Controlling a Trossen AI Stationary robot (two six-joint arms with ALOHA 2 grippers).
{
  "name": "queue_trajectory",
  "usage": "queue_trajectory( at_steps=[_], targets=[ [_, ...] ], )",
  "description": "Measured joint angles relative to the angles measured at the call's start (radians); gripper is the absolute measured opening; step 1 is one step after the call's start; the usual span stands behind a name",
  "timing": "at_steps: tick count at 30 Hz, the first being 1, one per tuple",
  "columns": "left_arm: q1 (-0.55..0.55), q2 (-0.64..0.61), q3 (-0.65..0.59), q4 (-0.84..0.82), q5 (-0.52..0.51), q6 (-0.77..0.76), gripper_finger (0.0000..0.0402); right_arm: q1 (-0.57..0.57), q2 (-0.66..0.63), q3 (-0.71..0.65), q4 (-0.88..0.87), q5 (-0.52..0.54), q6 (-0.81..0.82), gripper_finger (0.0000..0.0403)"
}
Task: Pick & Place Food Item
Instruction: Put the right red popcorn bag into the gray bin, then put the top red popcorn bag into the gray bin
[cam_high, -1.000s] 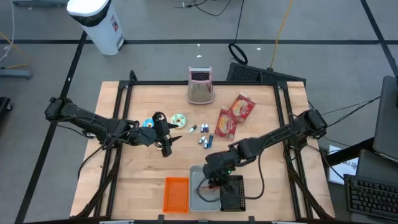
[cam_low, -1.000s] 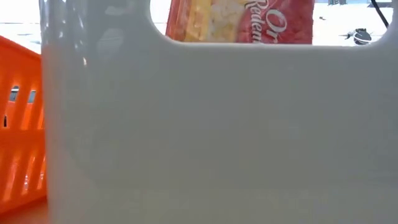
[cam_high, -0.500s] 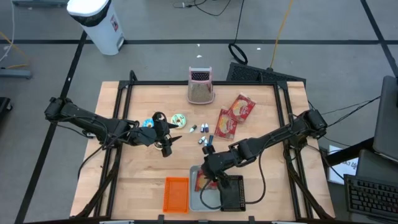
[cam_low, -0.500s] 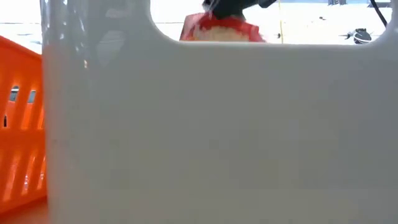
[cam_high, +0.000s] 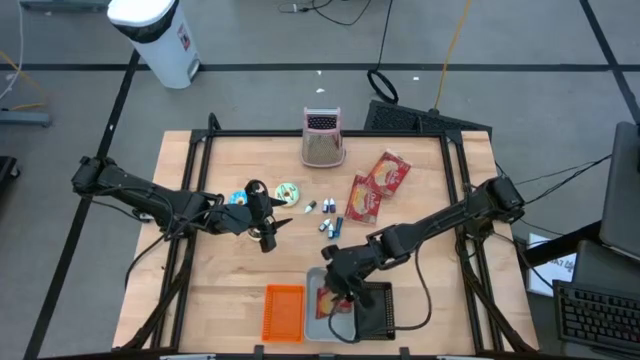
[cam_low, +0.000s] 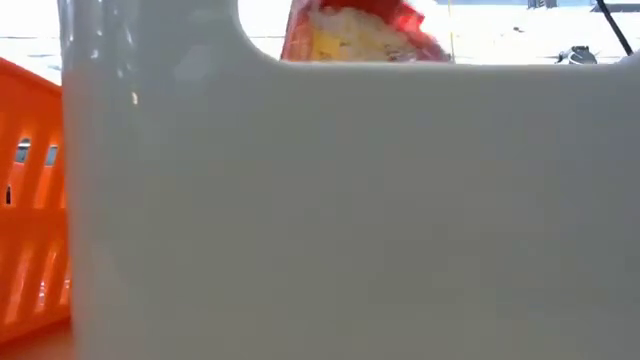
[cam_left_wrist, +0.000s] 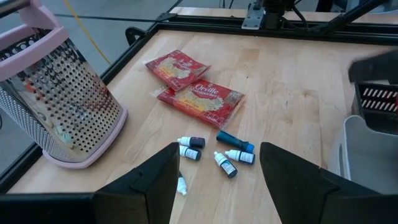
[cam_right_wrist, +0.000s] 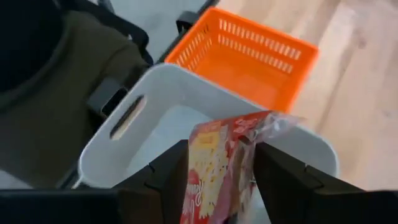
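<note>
A red-and-yellow popcorn bag (cam_right_wrist: 217, 168) stands tilted in the white bin (cam_right_wrist: 124, 134) at the table's near edge. Its top end (cam_low: 360, 30) shows above the bin's near wall (cam_low: 350, 200). My right gripper (cam_right_wrist: 221, 149) hangs over the bin (cam_high: 312, 300), open, with one finger on each side of the bag's top end. The high view shows the bag (cam_high: 330, 298) just beside that gripper (cam_high: 338, 283). My left gripper (cam_high: 268, 240) waits open and holds nothing, above the table's middle left (cam_left_wrist: 217, 155). My right gripper's fingers (cam_right_wrist: 177, 168) flank the bag's crumpled top end (cam_right_wrist: 245, 134), coming from above at a slant. I cannot tell whether they touch it. The bag's lower part is down in the white bin.
Two more popcorn bags (cam_high: 362, 198) (cam_high: 390, 172) lie right of centre, with several small bottles (cam_high: 328, 218) beside them. A pink-rimmed grater (cam_high: 323, 138) stands at the far edge. An orange basket (cam_high: 283, 312) and a black bin (cam_high: 375, 310) flank the white bin.
The popcorn bag has gone down into the white bin. A second ago it stood tall above the bin's near wall; now only its tilted top end shows. My right gripper has rolled its wrist while staying over the bin.
</note>
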Motion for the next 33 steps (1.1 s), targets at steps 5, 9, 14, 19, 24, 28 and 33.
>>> queue_trajectory(
  at_steps=[5, 9, 14, 19, 24, 28, 33],
  targets=[
    [0.000, 0.000, 0.000, 0.000, 0.000, 0.000, 0.0225, -0.008, 0.028, -0.029, 0.008, -0.023, -0.001, 0.0160],
    [0.000, 0.000, 0.000, 0.000, 0.000, 0.000, 0.0225, -0.012, 0.038, -0.033, 0.002, 0.006, -0.011, 0.0160],
    [0.000, 0.000, 0.000, 0.000, -0.001, -0.003, 0.0225, -0.007, 0.015, -0.029, 0.041, 0.053, -0.063, 0.0160],
    [0.001, 0.000, 0.000, 0.004, 0.000, -0.010, 0.0225, 0.011, -0.046, -0.029, 0.038, 0.189, -0.096, 0.0160],
    [0.001, 0.000, 0.000, 0.035, -0.001, 0.006, 0.0225, 0.018, -0.166, -0.027, -0.082, 0.359, -0.039, 0.0160],
    [0.010, 0.000, 0.000, 0.047, 0.001, 0.038, 0.0225, -0.001, -0.277, -0.039, -0.229, 0.523, 0.030, 0.0160],
    [0.062, 0.000, -0.108, 0.269, 0.099, 0.130, 0.0225, -0.036, -0.430, -0.157, -0.249, 0.690, 0.090, 0.0160]
  ],
)
